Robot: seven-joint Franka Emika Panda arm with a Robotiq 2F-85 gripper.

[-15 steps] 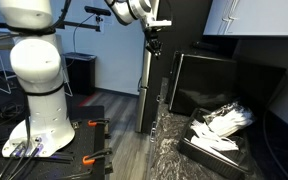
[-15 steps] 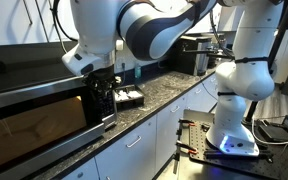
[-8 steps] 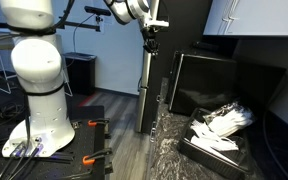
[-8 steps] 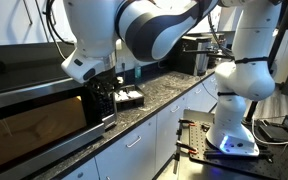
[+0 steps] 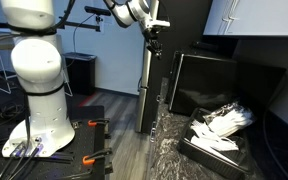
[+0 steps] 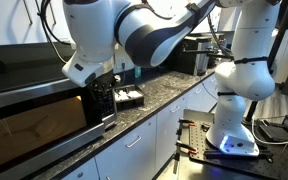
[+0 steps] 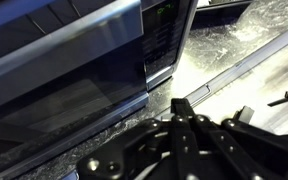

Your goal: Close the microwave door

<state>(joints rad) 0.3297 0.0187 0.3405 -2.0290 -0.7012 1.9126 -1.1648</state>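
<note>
The microwave (image 6: 34,120) stands on the dark countertop, its glass door (image 7: 64,70) facing me and lying close to flush with the control panel (image 7: 164,40). In an exterior view its black body (image 5: 224,80) is seen from the side, with the door's thin edge (image 5: 146,90) upright. My gripper (image 6: 102,100) is at the door's right edge by the control panel. It is near the door's upper edge in an exterior view (image 5: 152,40). In the wrist view my fingers (image 7: 177,105) are pressed together and hold nothing.
A black tray of white items (image 5: 219,130) sits on the speckled countertop (image 6: 169,92) beside the microwave and also shows in an exterior view (image 6: 132,97). White cabinet fronts (image 6: 134,150) run below. The robot's white base (image 5: 39,90) stands on a black mounting plate.
The arm's upper links have shifted slightly in an exterior view. The gripper stays at the door's edge and the door looks about the same.
</note>
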